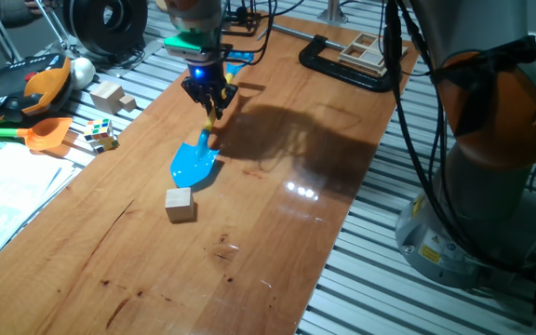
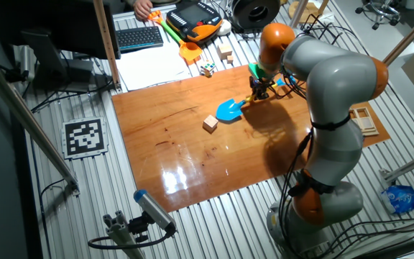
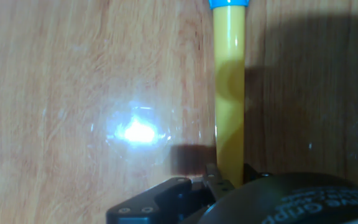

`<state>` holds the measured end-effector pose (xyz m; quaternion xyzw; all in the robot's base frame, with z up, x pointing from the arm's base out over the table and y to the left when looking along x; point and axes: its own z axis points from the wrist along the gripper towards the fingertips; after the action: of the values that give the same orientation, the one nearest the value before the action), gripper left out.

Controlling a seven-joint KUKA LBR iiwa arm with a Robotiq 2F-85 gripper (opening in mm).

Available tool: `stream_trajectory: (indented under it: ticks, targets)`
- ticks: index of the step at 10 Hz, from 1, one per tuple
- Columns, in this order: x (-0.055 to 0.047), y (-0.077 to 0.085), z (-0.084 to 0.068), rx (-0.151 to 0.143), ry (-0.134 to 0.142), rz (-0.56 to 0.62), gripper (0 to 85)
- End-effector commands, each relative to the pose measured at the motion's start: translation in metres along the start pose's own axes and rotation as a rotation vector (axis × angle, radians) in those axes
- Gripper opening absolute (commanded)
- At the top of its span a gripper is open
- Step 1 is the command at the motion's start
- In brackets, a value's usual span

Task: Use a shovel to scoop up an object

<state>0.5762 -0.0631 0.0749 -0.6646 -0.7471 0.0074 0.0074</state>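
- The black two-finger hand (image 1: 211,104) is gripping the yellow shaft of the small plastic toy shovel with the bright blue pointed blade (image 1: 194,164), fingers closed on it.
- The blade is resting on the brown wooden surface (image 1: 277,233), its tip pointing at the small pale plain wooden cube (image 1: 180,204).
- The cube is sitting just beyond the blade tip, near it; whether they are touching cannot be told.
- In the hand view the yellow shaft (image 3: 230,93) is running straight up from the fingers.
- An orange-bladed toy shovel (image 1: 45,134) and a multicoloured puzzle cube (image 1: 101,138) are lying off the surface's edge.
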Motion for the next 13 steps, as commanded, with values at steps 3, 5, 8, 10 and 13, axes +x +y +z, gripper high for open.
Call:
stream_trajectory:
  ticks: [3,5,8,10,13]
  targets:
    - [0.0003,-0.0001,-0.0003,0.016,-0.019,0.011,0.0]
    - [-0.0006,0.0002,0.0003,0.022,-0.015,0.008,0.0]
    - [-0.0013,0.0006,0.0008,0.019,-0.018,0.017,0.0]
    - [-0.0013,0.0006,0.0008,-0.002,-0.005,0.02,0.0]
    - [-0.0013,0.0006,0.0008,-0.005,-0.039,0.023,0.0]
